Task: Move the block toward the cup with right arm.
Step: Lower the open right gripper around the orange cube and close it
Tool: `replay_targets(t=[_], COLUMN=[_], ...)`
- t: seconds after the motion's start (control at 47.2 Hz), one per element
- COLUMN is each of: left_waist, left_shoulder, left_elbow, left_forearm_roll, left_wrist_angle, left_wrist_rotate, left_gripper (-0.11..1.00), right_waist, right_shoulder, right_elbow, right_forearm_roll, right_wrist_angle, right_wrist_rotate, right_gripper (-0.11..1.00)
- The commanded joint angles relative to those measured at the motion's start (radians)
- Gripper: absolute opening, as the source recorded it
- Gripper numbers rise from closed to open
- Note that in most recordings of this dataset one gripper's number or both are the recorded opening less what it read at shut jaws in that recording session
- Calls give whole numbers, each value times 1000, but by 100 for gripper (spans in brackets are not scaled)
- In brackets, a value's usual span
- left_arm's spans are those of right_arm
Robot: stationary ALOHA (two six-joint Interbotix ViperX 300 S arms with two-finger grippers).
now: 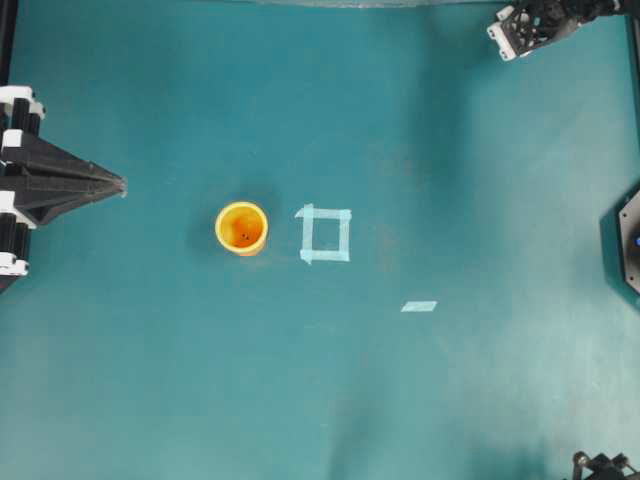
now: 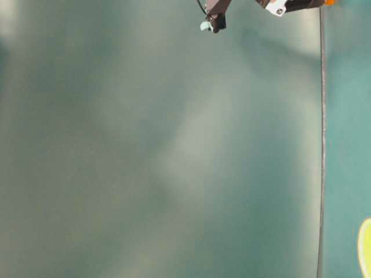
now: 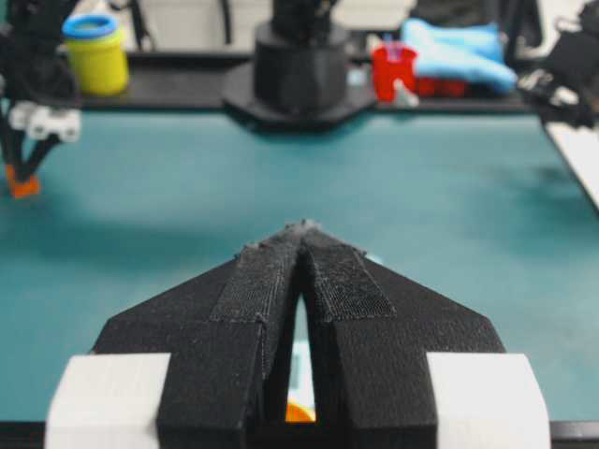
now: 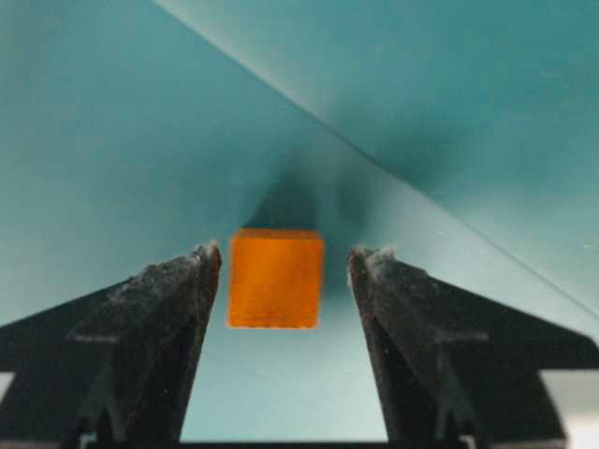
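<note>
The block (image 4: 275,279), a small orange cube, rests on the teal table between the fingers of my right gripper (image 4: 285,257). The jaws stand open, with a gap on each side of the cube. In the overhead view the right gripper (image 1: 520,28) is at the far right corner and hides the block. The left wrist view shows the block (image 3: 23,182) as an orange bit under the right gripper (image 3: 25,166). The yellow-orange cup (image 1: 241,228) stands upright left of the table's middle, far from the block. My left gripper (image 1: 118,185) rests shut at the left edge, pointing at the cup.
A pale blue tape square (image 1: 325,234) lies right of the cup, and a short tape strip (image 1: 419,306) further right. The teal wall meets the table just behind the block. A black arm base (image 3: 299,65), a yellow jar (image 3: 96,51) and a red item (image 3: 393,70) stand beyond the table.
</note>
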Motion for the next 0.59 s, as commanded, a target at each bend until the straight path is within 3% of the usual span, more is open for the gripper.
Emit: replay_targets(t=[0.0, 0.423, 0.571], left_waist=[2, 2, 2], left_shoulder=[8, 8, 9], left_elbow=[-28, -28, -28], left_forearm_roll=[3, 3, 3], left_wrist_angle=[-6, -6, -6], left_wrist_rotate=[0, 0, 0], left_gripper=[0, 0, 0], right_waist=[-5, -5, -5], right_shoulder=[-11, 2, 2], right_elbow=[-3, 6, 11], right_forearm_roll=[-3, -2, -3], right_wrist_angle=[-6, -29, -29], right_wrist_rotate=[2, 0, 0], right_gripper=[61, 60, 50])
